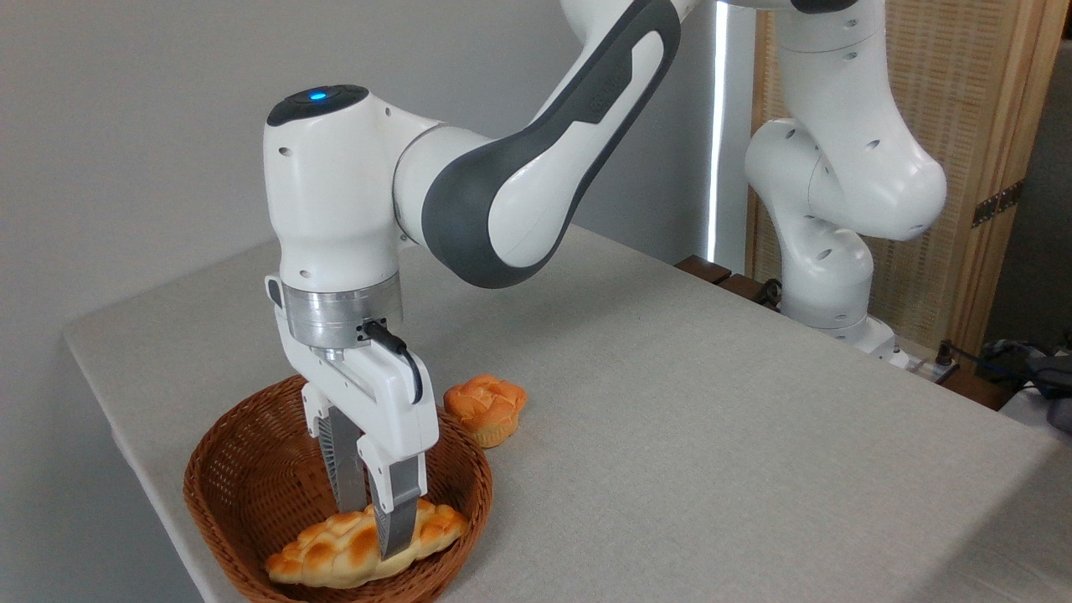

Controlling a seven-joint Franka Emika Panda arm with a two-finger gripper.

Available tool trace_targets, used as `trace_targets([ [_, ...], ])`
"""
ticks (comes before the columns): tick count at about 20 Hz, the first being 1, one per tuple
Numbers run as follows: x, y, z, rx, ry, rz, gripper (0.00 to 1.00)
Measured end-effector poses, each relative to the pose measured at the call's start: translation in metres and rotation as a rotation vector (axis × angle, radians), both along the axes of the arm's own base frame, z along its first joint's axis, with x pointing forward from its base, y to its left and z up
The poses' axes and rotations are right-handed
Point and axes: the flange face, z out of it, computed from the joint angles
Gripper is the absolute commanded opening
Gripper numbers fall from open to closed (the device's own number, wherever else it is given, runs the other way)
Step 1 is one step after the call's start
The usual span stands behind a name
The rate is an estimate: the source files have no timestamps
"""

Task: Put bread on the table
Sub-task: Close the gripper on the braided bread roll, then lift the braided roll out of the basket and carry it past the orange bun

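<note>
The bread [335, 548], a long braided golden loaf with pale sides, lies inside the brown wicker basket [243, 486] at the lower left. My gripper [373, 523] points straight down into the basket and its two fingers are closed across the middle of the loaf. The near finger [398, 507] covers part of the crust. The loaf looks to rest on the basket floor, or a hair above it. The grey cloth-covered table [670, 435] stretches away to the right of the basket.
A small round orange bun [486, 408] sits on the table just behind the basket's right rim. The arm's base [825, 276] stands at the far right edge, with a wooden screen behind it. The basket sits close to the table's near left edge.
</note>
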Motion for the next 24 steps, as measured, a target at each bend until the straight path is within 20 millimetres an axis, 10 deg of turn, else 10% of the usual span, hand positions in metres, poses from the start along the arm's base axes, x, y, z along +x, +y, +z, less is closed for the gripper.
trace_targets([
  [15, -0.001, -0.001, 0.006, -0.001, -0.009, -0.001, 0.43],
  [24, -0.020, -0.002, 0.067, -0.049, -0.010, 0.020, 0.43],
])
